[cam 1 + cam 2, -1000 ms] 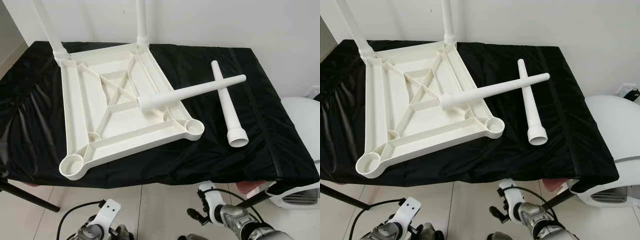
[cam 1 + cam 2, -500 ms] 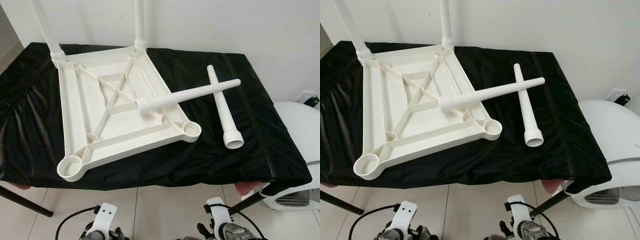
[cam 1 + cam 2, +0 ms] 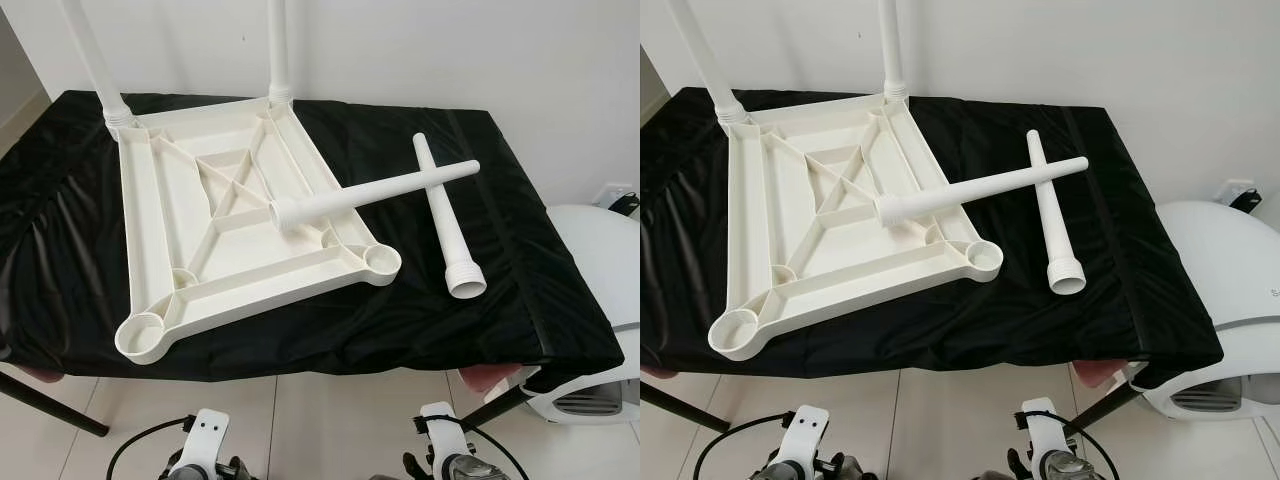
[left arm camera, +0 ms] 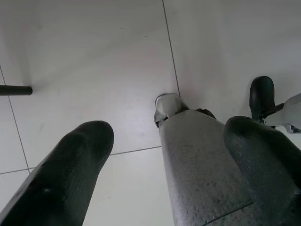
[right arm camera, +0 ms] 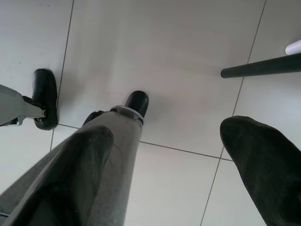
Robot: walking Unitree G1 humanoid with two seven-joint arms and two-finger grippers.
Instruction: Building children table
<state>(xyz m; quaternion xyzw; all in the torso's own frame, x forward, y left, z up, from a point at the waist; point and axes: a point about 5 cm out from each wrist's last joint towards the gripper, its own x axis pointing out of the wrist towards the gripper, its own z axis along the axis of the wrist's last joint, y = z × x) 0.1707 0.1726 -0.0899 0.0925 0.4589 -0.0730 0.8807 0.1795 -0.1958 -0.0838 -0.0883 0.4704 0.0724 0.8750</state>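
head eyes: high, angled down, share table top (image 3: pixel 230 190) | wrists: face floor (image 4: pixel 94 56)

No text, label, brand, number or sign can be read in any view. A faint mark is seen at the right edge of the white appliance (image 3: pixel 1230 290) beside the counter, but it is cut off and too small to be made out.
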